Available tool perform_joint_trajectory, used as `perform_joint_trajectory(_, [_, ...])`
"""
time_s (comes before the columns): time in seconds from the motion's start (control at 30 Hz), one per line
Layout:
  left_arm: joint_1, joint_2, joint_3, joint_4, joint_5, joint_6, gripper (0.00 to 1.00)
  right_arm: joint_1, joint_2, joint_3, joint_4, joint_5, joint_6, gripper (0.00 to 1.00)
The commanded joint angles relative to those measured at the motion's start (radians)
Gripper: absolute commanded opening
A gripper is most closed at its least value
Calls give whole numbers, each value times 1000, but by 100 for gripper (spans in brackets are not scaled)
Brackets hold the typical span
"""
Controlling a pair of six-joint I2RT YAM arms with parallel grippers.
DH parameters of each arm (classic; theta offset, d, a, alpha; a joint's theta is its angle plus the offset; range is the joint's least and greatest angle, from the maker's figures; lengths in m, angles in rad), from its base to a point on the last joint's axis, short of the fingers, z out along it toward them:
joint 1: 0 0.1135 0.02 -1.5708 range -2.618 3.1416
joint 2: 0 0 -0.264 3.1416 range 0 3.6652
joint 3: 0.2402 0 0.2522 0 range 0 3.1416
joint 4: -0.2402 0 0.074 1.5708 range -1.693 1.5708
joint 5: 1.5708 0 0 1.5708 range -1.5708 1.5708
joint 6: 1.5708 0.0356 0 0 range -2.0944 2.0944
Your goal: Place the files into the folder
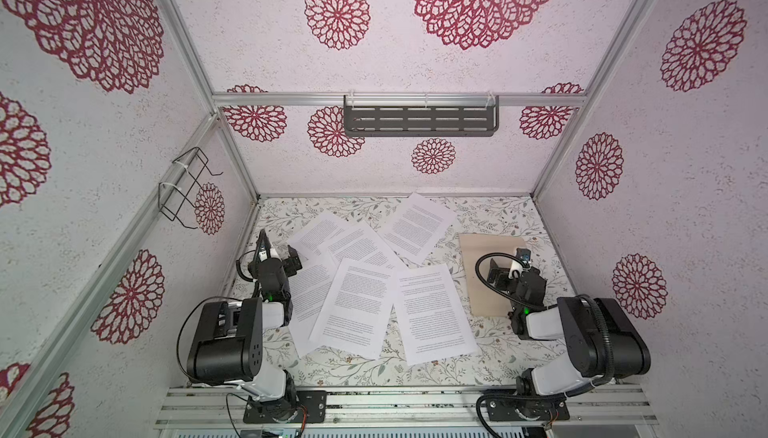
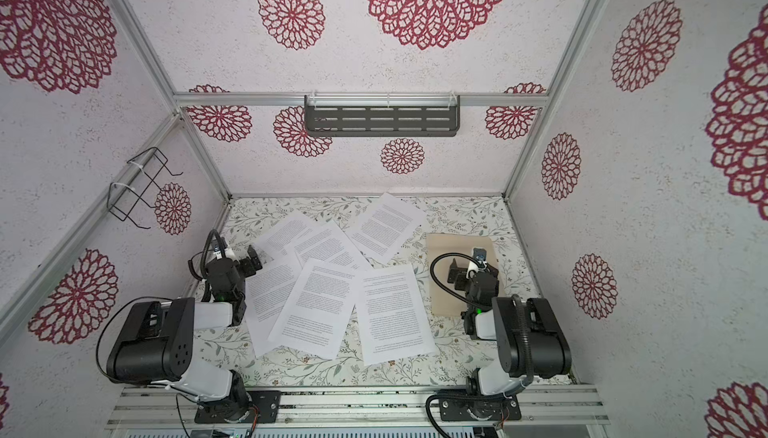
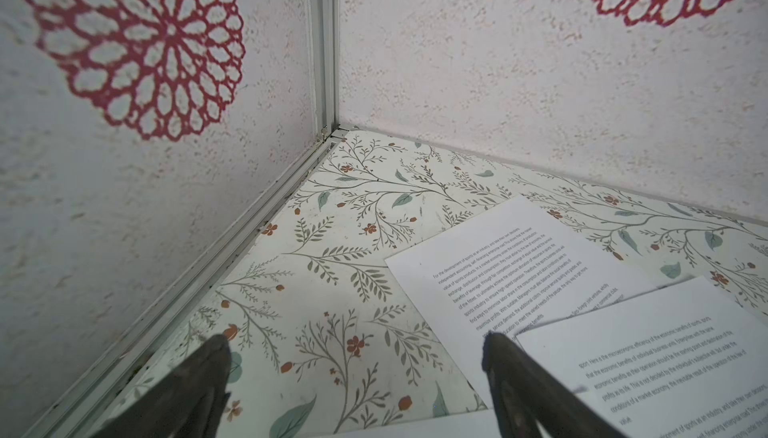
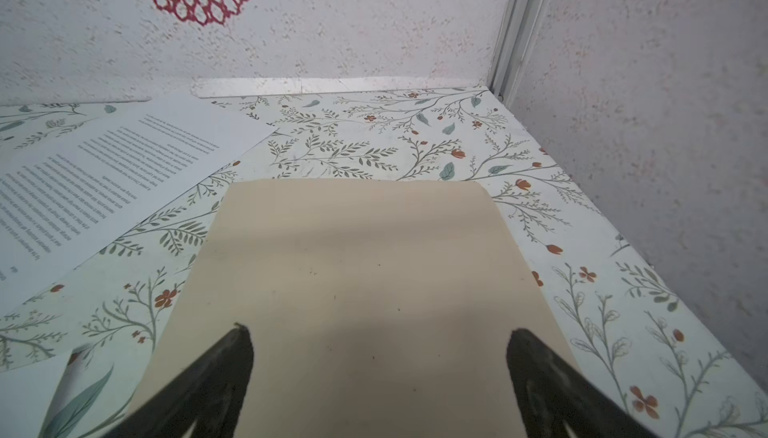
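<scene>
sheets of white printed paper [image 1: 356, 305] lie scattered and overlapping across the floral-patterned desk [image 1: 490, 357]; plain tan cardboard folder [image 1: 478, 248] lies flat to their right. left pincer [image 3: 357, 340] gapes wide, empty, at the sheets' edge; right pincer [image 4: 380, 332] gapes wide, empty, above the folder.

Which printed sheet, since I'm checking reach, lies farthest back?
The printed sheet back-left of the tan folder; its tip reaches the back wall, the others stop short.
</scene>
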Motion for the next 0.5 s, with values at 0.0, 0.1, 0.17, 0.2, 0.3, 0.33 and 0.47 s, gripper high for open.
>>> perform_joint_trajectory(0.0, [2, 3, 8, 2, 7, 20, 97, -4, -18, 2, 38, -13, -9, 99])
perform_joint_trajectory(0.1, [2, 3, 8, 4, 7, 20, 97, -3, -19, 5, 34, -12, -10, 99])
perform_joint_trajectory(0.17, [1, 3, 8, 6, 5, 21, 97, -3, -18, 4, 36, -12, -10, 99])
perform_joint_trajectory(0.2, [1, 3, 7, 7, 5, 22, 97, -3, -18, 4, 35, -12, -10, 99])
perform_joint_trajectory(0.3, [0, 3, 5, 8, 3, 23, 97, -3, -18, 4, 35, -12, -11, 99])
perform_joint_trajectory(0.33, [0, 3, 5, 9, 2, 22, 97, -3, -18, 5, 35, -12, -11, 99])
perform_joint_trajectory(0.47, [0, 3, 7, 9, 3, 22, 97, -3, -18, 5, 35, -12, -11, 99])
